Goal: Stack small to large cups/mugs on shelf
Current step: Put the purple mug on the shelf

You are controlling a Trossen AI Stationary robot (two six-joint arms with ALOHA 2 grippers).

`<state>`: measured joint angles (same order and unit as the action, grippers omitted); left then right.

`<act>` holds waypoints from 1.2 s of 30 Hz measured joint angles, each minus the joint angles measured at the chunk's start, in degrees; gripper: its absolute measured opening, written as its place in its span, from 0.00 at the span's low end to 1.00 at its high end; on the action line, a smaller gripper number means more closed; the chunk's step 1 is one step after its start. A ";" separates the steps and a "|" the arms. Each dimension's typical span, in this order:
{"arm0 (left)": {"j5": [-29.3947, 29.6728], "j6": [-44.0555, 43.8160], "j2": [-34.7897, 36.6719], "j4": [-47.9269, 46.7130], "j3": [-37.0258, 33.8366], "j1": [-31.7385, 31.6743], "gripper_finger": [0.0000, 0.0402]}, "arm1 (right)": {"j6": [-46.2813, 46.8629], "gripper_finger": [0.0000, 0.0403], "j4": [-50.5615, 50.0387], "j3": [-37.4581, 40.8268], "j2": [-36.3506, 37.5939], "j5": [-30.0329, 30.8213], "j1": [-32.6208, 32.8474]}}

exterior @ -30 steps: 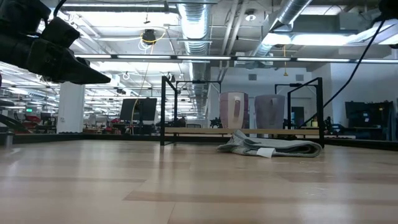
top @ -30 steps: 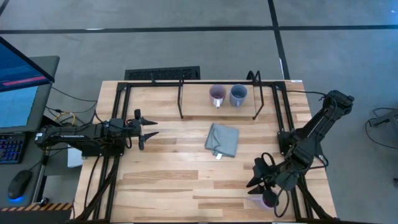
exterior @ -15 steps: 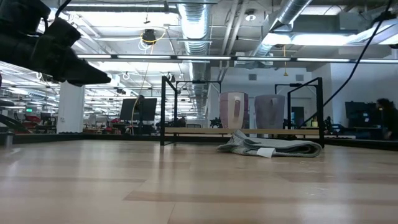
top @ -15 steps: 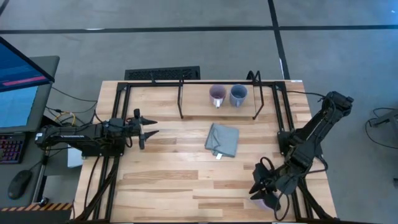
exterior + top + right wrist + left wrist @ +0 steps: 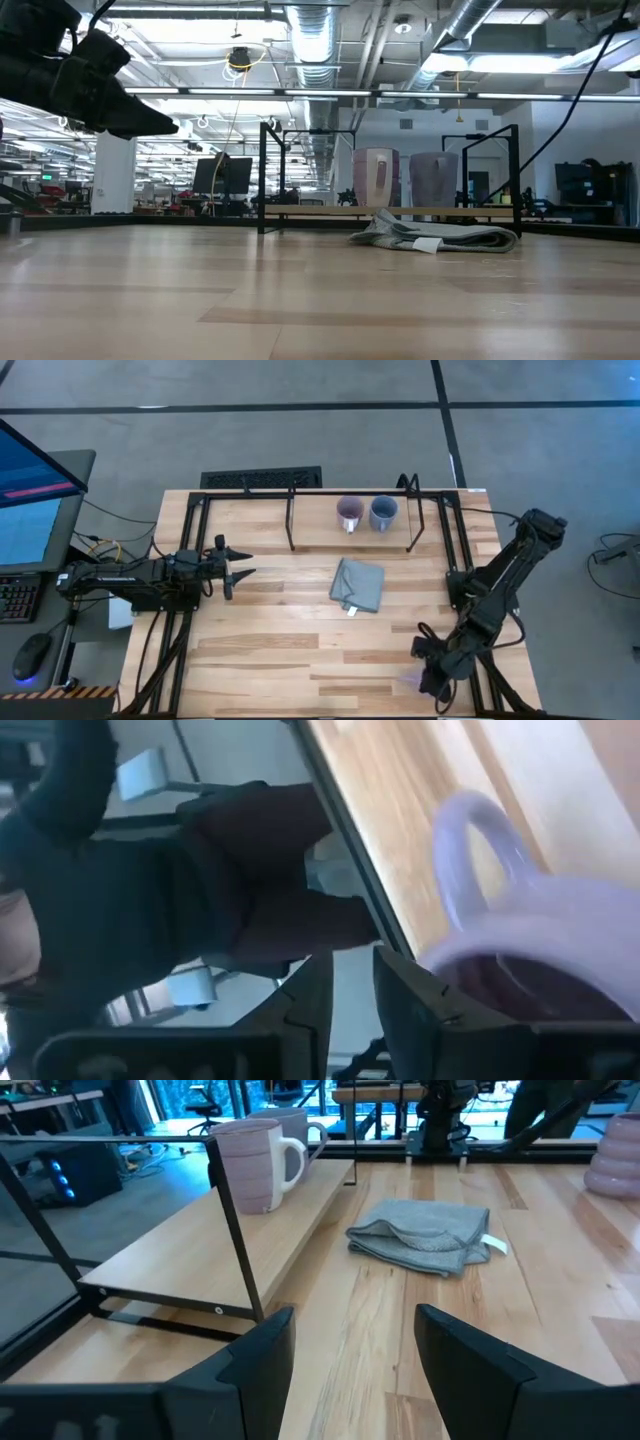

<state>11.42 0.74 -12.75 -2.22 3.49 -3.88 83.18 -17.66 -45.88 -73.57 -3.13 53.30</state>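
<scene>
High view: we see right gripper (image 5: 432,678) low over table's near-right corner, covering the third mug; left gripper (image 5: 240,568) waits at left, so right arm is far nearer. Pale lavender mug (image 5: 349,514) and blue-grey mug (image 5: 383,512) sit on shelf (image 5: 300,520).

Low view: both shelf mugs upright, grey cloth (image 5: 435,236) in front.

Left wrist: jaws wide, empty.

Right wrist: purple mug (image 5: 540,950) right at the fingers (image 5: 410,1000), handle along the table edge; jaws narrow, can't tell if gripping.
</scene>
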 joint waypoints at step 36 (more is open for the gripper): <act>-1.11 1.06 -0.01 -4.17 0.15 -0.01 0.50 | 16.90 0.34 -13.09 -0.01 12.62 6.62 6.99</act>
<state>10.31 1.81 -12.75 -6.39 3.64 -3.89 100.07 -30.75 -45.89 -60.95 3.49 60.30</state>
